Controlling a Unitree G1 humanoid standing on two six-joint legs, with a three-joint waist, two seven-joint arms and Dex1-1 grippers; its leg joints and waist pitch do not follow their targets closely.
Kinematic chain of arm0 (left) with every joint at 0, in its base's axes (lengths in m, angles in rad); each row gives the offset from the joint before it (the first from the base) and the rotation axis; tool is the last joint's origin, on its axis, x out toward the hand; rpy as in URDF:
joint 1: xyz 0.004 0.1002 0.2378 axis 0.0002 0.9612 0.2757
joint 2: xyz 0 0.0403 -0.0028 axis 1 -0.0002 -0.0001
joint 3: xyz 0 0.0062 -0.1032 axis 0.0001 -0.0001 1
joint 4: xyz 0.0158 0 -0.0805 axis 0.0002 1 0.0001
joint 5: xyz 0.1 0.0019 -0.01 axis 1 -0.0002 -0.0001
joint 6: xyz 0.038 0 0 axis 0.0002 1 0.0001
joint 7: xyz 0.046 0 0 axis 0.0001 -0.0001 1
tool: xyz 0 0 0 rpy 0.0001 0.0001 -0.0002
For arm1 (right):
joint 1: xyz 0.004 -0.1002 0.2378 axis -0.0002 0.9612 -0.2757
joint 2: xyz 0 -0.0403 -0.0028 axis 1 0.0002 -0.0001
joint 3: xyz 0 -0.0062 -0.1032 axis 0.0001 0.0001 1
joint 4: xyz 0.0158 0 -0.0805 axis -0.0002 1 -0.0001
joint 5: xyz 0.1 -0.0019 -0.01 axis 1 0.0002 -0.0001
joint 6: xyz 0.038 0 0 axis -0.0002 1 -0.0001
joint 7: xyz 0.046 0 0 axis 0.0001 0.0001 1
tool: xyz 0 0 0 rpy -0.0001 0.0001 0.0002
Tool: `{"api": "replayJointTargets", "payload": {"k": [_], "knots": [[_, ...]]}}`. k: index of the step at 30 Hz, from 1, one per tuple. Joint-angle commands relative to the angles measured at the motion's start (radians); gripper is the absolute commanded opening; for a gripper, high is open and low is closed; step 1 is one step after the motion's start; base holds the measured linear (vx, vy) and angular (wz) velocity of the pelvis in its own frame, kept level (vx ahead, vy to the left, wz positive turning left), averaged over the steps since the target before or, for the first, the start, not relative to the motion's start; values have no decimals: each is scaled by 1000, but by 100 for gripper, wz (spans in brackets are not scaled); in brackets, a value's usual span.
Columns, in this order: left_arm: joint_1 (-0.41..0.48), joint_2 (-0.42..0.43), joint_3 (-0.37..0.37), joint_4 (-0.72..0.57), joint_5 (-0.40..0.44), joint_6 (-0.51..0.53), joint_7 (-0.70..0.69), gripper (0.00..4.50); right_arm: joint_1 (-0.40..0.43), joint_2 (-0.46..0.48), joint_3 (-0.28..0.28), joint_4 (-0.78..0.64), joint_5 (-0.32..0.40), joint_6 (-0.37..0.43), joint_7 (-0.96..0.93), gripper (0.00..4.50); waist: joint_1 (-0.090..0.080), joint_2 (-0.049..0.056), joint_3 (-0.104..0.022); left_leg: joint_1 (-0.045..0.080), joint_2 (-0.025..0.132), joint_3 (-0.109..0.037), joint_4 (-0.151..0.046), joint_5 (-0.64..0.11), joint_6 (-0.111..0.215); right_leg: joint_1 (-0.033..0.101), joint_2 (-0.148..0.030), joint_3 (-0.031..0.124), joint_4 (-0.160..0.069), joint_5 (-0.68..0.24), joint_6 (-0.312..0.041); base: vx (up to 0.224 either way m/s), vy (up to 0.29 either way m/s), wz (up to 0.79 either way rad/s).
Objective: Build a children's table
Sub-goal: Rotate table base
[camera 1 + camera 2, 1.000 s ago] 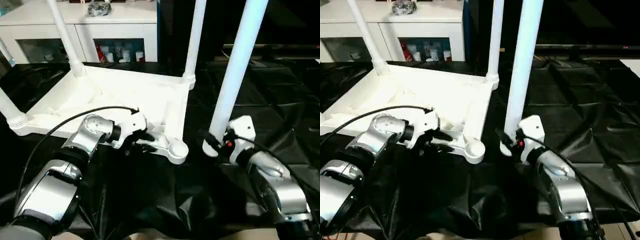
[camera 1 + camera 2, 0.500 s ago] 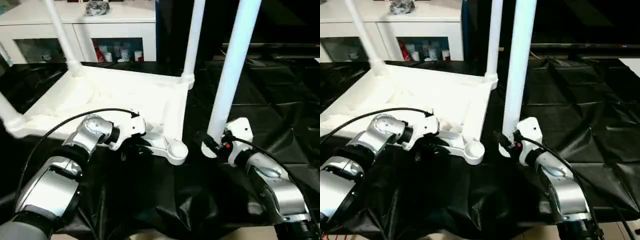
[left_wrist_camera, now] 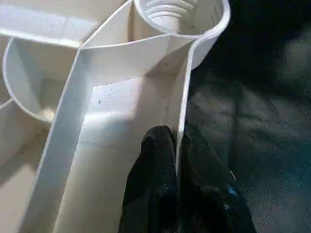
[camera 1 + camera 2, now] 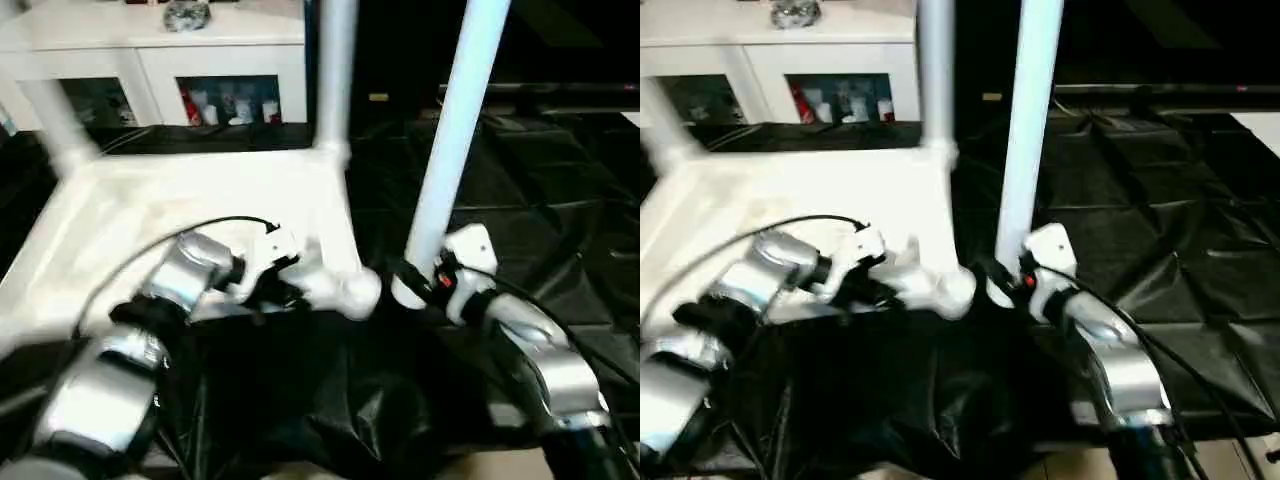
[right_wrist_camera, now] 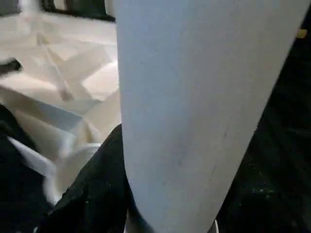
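The upturned table top (image 4: pixel 180 215) is pinched at its rim wall by the left gripper (image 3: pixel 177 145); a loose tube leg (image 4: pixel 450 140) is apparently clamped upright by the right gripper (image 4: pixel 415 285) beside the empty corner socket (image 4: pixel 355 290). No writing is legible.

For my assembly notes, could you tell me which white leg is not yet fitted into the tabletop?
The leg held upright in the right gripper; its foot stands beside the tabletop on the black sheet, while the others rise from corner sockets.

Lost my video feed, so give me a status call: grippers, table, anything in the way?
Left gripper pinched on table top rim by empty corner socket. Right gripper holding last leg upright, beside socket, not seated. Nothing blocking.
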Motion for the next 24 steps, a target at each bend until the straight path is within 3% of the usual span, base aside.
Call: {"api": "replayJointTargets", "payload": {"k": [1,4,8,10,11,12,14,17,24], "knots": [[59,-10,25,-58,-15,55,70,1,-23,4,-17,6,14,12,-1,189,7,-5,-59,-5,12,5,-66,-104,51,61,-57,40,-71,-7,-267,0,0,0],[134,-38,35,-179,-10,36,143,1,-35,14,-12,17,11,10,-6,189,5,-3,-61,-3,12,7,-65,-105,51,57,-55,40,-73,-7,-259,0,0,0],[204,-59,29,-311,-16,57,171,1,-41,22,-10,21,13,15,-9,189,5,-10,-56,-7,12,7,-69,-113,51,56,-56,41,-78,-75,-229,0,0,0],[233,-59,20,-357,-18,63,180,1,-42,24,-9,22,16,17,-11,189,4,-6,-58,-5,12,7,-69,-110,50,53,-55,41,-80,-80,-222,0,0,0],[246,-58,15,-374,-23,63,177,1,-43,24,-8,23,16,18,-11,189,2,-14,-56,-9,11,8,-70,-104,51,54,-52,41,-80,-73,-218,0,0,0],[258,-55,11,-391,-27,60,175,1,-45,25,-8,26,16,18,-10,189,3,-11,-57,-8,11,7,-70,-103,50,54,-54,41,-78,-73,-217,0,0,0],[273,-50,5,-408,-34,39,166,1,-46,25,-7,28,14,16,-8,189,1,-7,-56,-7,10,8,-70,-103,52,51,-53,41,-80,-75,-213,0,0,0],[273,-47,11,-397,-25,6,185,57,-47,25,-5,31,10,15,-5,189,1,-8,-57,-7,8,9,-70,-106,51,51,-53,41,-83,-82,-206,0,0,0],[244,-21,19,-369,-14,-8,174,69,-50,20,-3,35,1,10,-2,189,-1,-8,-56,-8,8,8,-70,-98,47,51,-52,41,-81,-57,-207,0,0,0]]}}
